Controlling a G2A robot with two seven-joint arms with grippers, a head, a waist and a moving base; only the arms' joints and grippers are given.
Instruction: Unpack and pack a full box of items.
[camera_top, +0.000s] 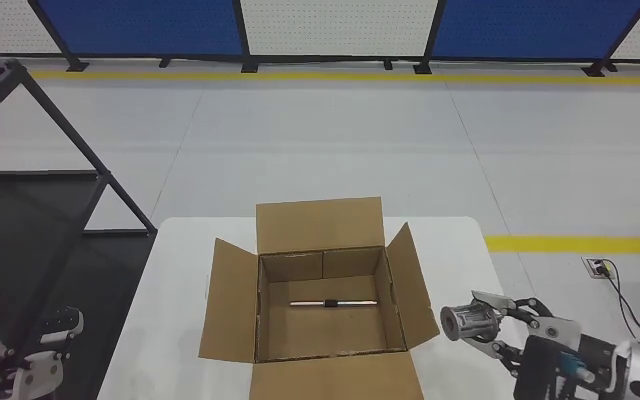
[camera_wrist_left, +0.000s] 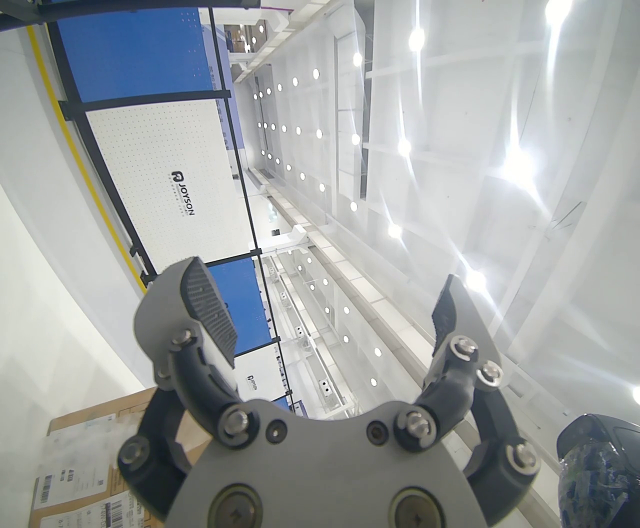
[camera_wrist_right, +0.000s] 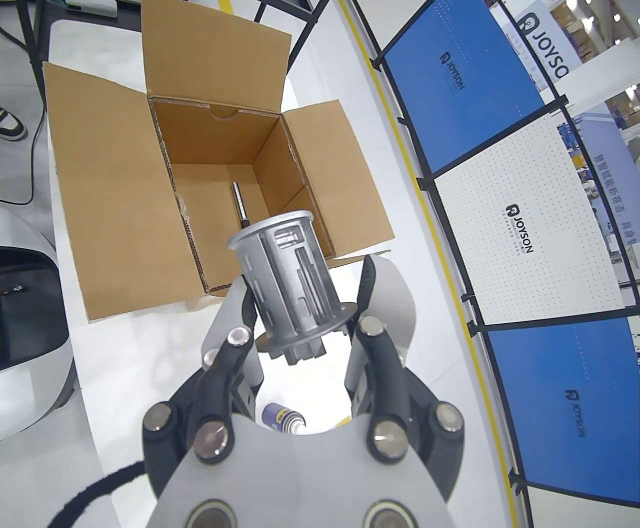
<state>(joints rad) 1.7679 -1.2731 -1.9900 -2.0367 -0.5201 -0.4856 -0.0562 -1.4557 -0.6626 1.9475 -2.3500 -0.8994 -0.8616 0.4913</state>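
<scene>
An open cardboard box (camera_top: 320, 228) stands in the middle of the white table (camera_top: 180, 300), all its flaps folded out. A thin metal rod (camera_top: 335, 301) lies on its floor, also seen as the rod (camera_wrist_right: 240, 200) in the right wrist view. My right gripper (camera_wrist_right: 305, 295) is shut on a silver flanged metal cylinder (camera_wrist_right: 287, 280), held above the table just outside the box (camera_wrist_right: 100, 175). From above, the cylinder (camera_top: 462, 322) sits right of the box's right flap. My left gripper (camera_wrist_left: 325, 300) is open with nothing between its fingers and points up at the ceiling.
A spray can (camera_wrist_right: 282, 417) lies on the table below my right gripper. A labelled carton (camera_wrist_left: 90, 450) and a dark wrapped object (camera_wrist_left: 600, 470) show beside the left gripper. A black rack (camera_top: 60, 200) stands left of the table. Partition panels (camera_top: 330, 25) close off the back.
</scene>
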